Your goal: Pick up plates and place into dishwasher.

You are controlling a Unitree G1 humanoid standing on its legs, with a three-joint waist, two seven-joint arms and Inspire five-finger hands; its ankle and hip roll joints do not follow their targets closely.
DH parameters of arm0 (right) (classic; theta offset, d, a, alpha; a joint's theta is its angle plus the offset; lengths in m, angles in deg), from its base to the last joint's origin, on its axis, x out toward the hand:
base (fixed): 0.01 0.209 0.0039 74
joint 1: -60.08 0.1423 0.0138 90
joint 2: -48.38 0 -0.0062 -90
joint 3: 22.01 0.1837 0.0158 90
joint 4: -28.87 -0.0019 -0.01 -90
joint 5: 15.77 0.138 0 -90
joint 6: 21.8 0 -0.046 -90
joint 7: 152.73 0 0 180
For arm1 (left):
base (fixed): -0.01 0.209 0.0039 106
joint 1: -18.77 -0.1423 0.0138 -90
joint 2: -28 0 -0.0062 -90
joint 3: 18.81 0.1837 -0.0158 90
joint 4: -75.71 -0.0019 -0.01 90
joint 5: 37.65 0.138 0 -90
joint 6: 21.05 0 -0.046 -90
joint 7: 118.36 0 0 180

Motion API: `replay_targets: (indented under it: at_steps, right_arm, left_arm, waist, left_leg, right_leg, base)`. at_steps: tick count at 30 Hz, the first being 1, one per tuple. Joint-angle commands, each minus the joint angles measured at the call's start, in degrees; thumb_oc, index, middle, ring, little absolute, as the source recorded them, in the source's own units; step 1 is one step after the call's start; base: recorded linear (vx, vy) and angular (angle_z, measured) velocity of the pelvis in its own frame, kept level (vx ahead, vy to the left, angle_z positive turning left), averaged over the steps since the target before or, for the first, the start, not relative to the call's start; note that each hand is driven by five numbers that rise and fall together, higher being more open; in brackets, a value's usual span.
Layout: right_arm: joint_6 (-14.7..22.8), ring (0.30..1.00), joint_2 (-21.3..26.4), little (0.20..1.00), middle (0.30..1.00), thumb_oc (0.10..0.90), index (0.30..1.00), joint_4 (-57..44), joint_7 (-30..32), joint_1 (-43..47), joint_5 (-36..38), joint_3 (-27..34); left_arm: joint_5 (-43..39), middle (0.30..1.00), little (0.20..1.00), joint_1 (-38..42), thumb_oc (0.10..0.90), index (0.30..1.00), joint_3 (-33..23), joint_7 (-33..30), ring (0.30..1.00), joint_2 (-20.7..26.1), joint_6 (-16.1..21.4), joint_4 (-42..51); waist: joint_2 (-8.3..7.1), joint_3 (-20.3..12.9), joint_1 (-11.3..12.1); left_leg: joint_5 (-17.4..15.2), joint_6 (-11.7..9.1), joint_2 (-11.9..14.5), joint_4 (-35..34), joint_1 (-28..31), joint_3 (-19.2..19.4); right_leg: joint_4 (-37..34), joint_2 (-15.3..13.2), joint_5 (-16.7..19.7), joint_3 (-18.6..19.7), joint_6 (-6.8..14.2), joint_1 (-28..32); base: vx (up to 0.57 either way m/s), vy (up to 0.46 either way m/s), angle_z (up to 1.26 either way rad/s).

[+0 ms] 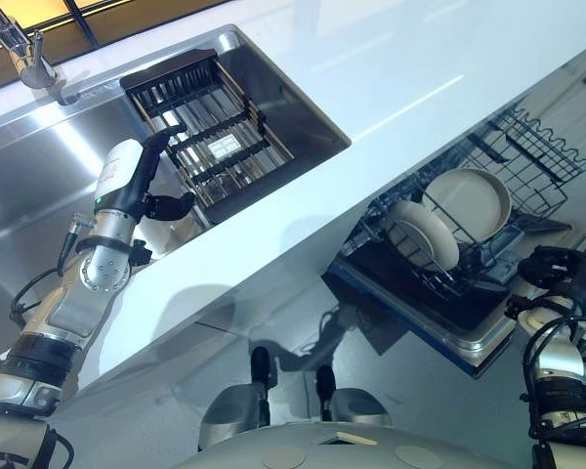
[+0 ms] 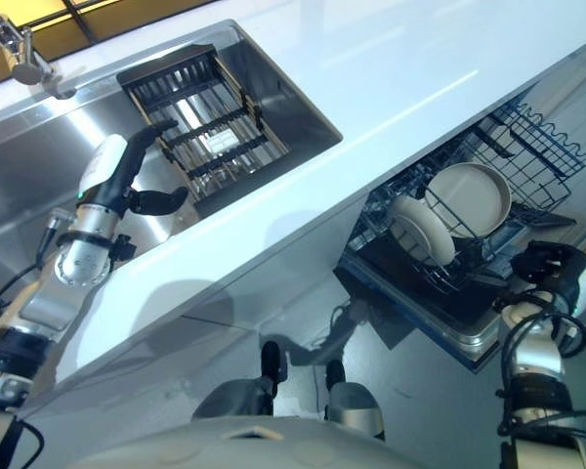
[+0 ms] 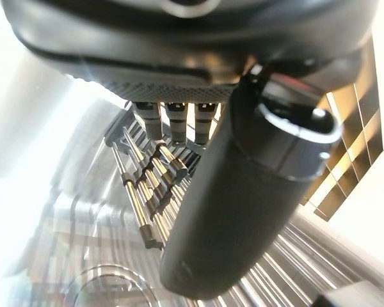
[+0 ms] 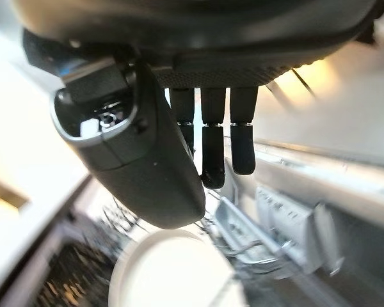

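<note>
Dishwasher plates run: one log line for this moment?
left hand: open, over sink rack | right hand: nearly closed, by dishwasher rack | plates racked: two

the tap (image 1: 24, 54) is cut off by the top edge, so its spout cannot be seen. the bench (image 1: 391, 68) hides the near end of the dishwasher rack (image 1: 488, 210), and the lower parts of the two plates (image 1: 469, 200) sit behind its wires. the right robot hand (image 1: 557, 269) is too small and dark in the eye views to make out its fingers. in the left wrist view the thumb (image 3: 243, 211) covers much of the drying rack (image 3: 147, 185), and the sink floor (image 3: 83, 256) is a blur.
</note>
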Motion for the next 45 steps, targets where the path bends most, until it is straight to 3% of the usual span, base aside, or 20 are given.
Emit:
replay_targets:
  at_steps: [1, 17, 36, 45]
  right_arm:
    - [-2.5, 0.3, 11.9, 0.2, 0.3, 0.1, 0.3, 1.9, -0.5, 3.4, -9.0, -1.9]
    - [-10.8, 0.3, 13.1, 0.2, 0.3, 0.1, 0.3, 11.5, -11.9, 7.2, -15.5, -11.8]
    - [-11.8, 0.3, 9.0, 0.2, 0.3, 0.1, 0.3, 24.3, -20.4, 17.1, -21.5, -23.8]
    - [-10.5, 0.3, 7.8, 0.2, 0.3, 0.1, 0.3, 25.1, -21.8, 21.8, -18.6, -27.9]
  left_arm:
    - [0.1, 0.9, 0.9, 1.4, 0.8, 0.9, 0.8, -3.3, 0.9, -3.2, 3.4, 2.8]
    - [-0.2, 0.9, 0.9, 2.5, 0.8, 0.9, -0.1, -4.4, 0.9, -1.9, 4.0, 3.7]
    - [-1.7, 0.9, 0.9, 8.3, 0.8, 0.9, 2.0, -5.4, 0.9, -0.9, 3.9, 2.7]
    - [-1.8, 0.9, 0.9, 10.8, 0.8, 0.9, 3.7, -6.1, 0.9, -1.2, 3.8, 2.0]
  waist:
    - [1.7, -3.9, 1.3]
    - [1.01, -2.0, 3.5]
    - [2.35, 1.9, 5.5]
    - [2.69, 3.4, 6.0]
  left_leg:
    - [-6.3, 0.4, -0.7, 0.9, 1.1, -0.3]
    - [-5.5, 0.4, -0.8, 1.2, -0.3, -1.7]
    - [-4.2, 0.3, -1.6, 2.7, -4.3, -4.2]
    - [-3.9, 0.3, -2.1, 3.4, -5.9, -5.7]
  right_leg:
    - [6.3, 2.1, 3.6, -1.4, 1.8, -7.9]
    - [6.5, 2.1, 3.8, -2.6, 1.5, -8.5]
    - [6.1, 1.9, 4.4, -2.6, 0.8, -10.5]
    - [6.4, 1.8, 4.3, -2.6, 0.3, -11.5]
  base:
    - [0.0, 0.0, 0.0]
    - [0.0, -0.02, 0.03]
    - [-0.01, -0.008, 0.05]
    - [-0.01, 0.012, 0.07]
